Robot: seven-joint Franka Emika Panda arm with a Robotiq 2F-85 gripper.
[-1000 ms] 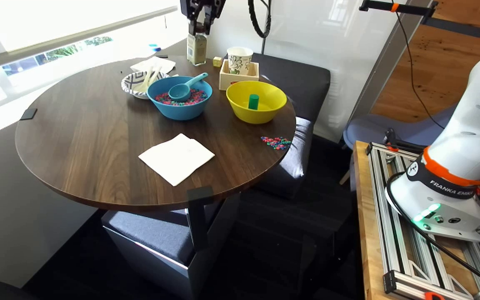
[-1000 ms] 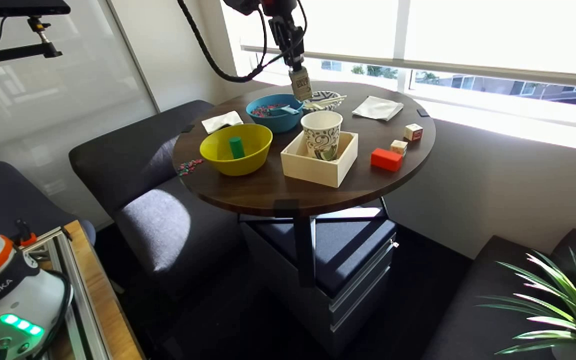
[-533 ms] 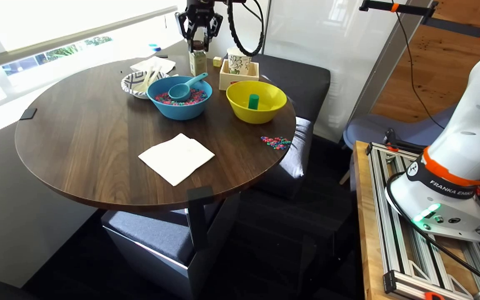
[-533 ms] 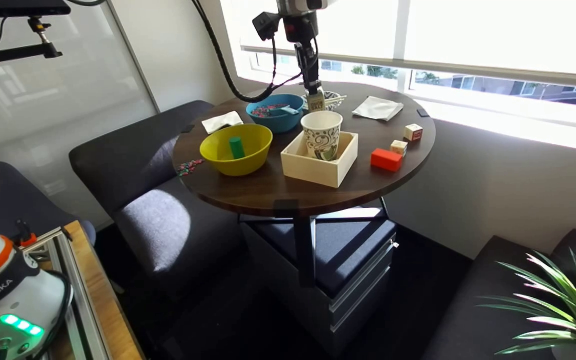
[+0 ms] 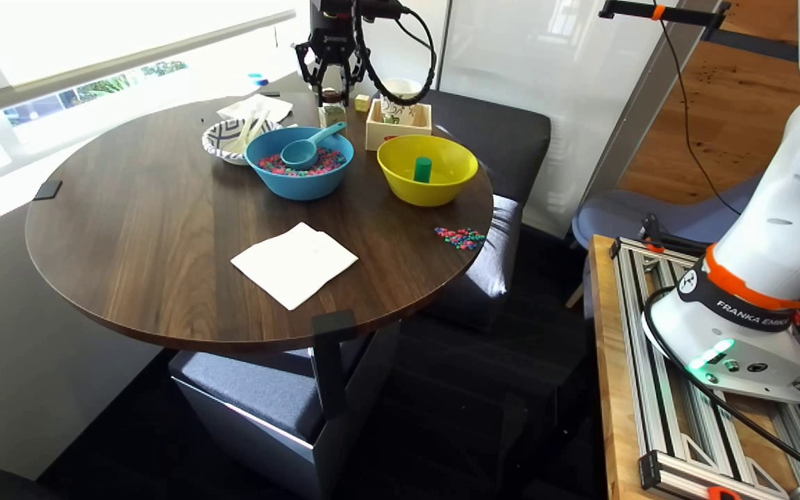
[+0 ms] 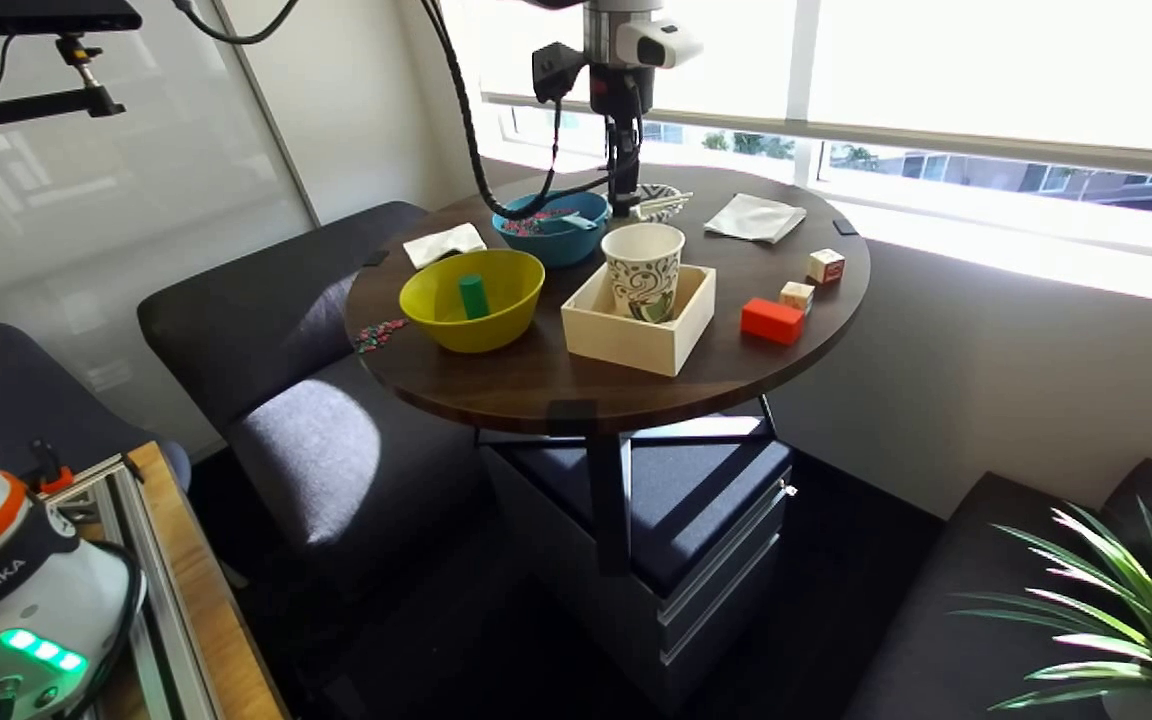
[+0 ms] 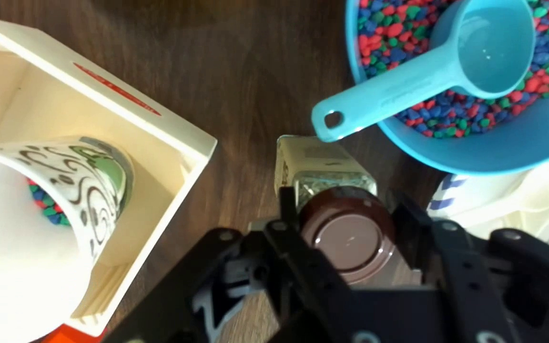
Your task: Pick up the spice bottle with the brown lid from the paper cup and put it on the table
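Wrist view, lower centre: my gripper (image 7: 345,212) is holding the spice bottle (image 7: 324,159) by its brown lid (image 7: 350,238), jaws parted just to its width; whether the bottle is touching the table (image 7: 255,95), I cannot tell. Upper right, a scoop (image 7: 393,90) is lying in the blue bowl (image 7: 532,131); left, the paper cup (image 7: 22,257) is standing in a wooden box (image 7: 174,129).

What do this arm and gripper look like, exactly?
The arm is white, with an orange band above a black collar lettered FRANKA EMIKA, and green lights below. The gripper is black, its jointed linkage dotted with grey screw heads. A thick black cable loops near it.
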